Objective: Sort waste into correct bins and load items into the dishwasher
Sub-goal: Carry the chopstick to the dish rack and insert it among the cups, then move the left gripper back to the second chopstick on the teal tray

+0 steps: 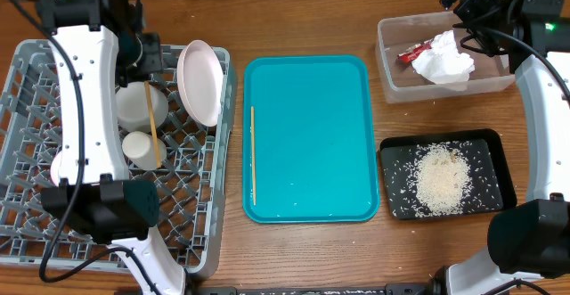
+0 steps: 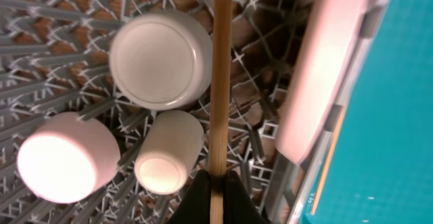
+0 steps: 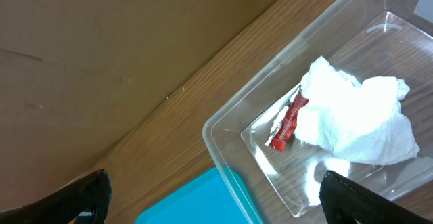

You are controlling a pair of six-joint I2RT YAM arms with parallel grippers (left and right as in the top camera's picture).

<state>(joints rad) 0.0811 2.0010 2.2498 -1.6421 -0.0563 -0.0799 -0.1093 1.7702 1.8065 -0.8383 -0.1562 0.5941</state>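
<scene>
1. At the table's near right edge, a shallow black rectangular tray (image 1: 504, 188) holds a grainy heap of whitish rice scraps (image 1: 443, 181).
2. On the smooth teal tray (image 1: 312, 135), by its left edge, 1 thin wooden chopstick (image 1: 253, 152) lies lengthwise.
3. In the grey lattice dish rack (image 1: 27, 108), the left gripper (image 2: 215, 197) is clamped on a 2nd chopstick (image 2: 220, 82), above an upturned white cup (image 2: 169, 151), a round bowl (image 2: 161, 60) and a small pinkish bowl (image 2: 67, 158).
4. A glossy white-pink plate (image 1: 199, 81) stands on edge at the rack's right wall.
5. At the far right corner, a clear tub (image 1: 392, 81) holds a crumpled napkin (image 1: 445, 59) and a red wrapper (image 1: 412, 53). The right gripper (image 3: 216, 200) hangs above, jaws spread wide, empty.
</scene>
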